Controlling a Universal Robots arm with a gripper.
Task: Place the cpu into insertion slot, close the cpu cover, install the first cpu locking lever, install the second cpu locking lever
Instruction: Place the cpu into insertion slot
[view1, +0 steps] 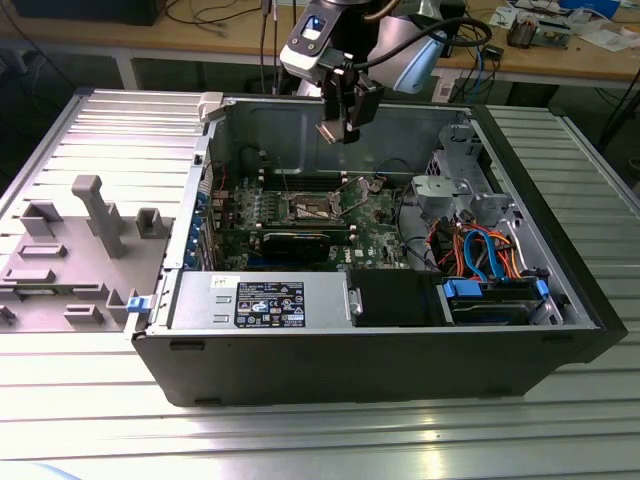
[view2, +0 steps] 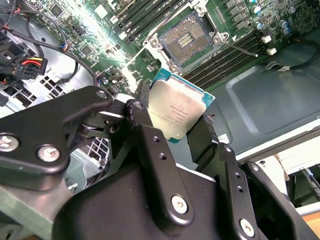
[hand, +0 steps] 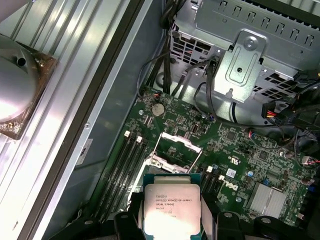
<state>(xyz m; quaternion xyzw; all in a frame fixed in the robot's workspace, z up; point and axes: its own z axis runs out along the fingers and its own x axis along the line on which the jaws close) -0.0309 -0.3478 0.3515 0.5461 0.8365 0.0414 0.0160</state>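
The gripper (view1: 336, 132) is clamped on the cpu (view2: 176, 111), with its fingers (view2: 146, 125) gripping opposite edges. The chip hangs over the green motherboard (view2: 97, 30), apart from the insertion slot (view2: 187, 40), whose dark centre lies uncovered.

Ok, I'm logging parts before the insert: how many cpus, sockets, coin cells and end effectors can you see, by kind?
cpu: 1
socket: 1
coin cell: 1
end effector: 1
Total: 4
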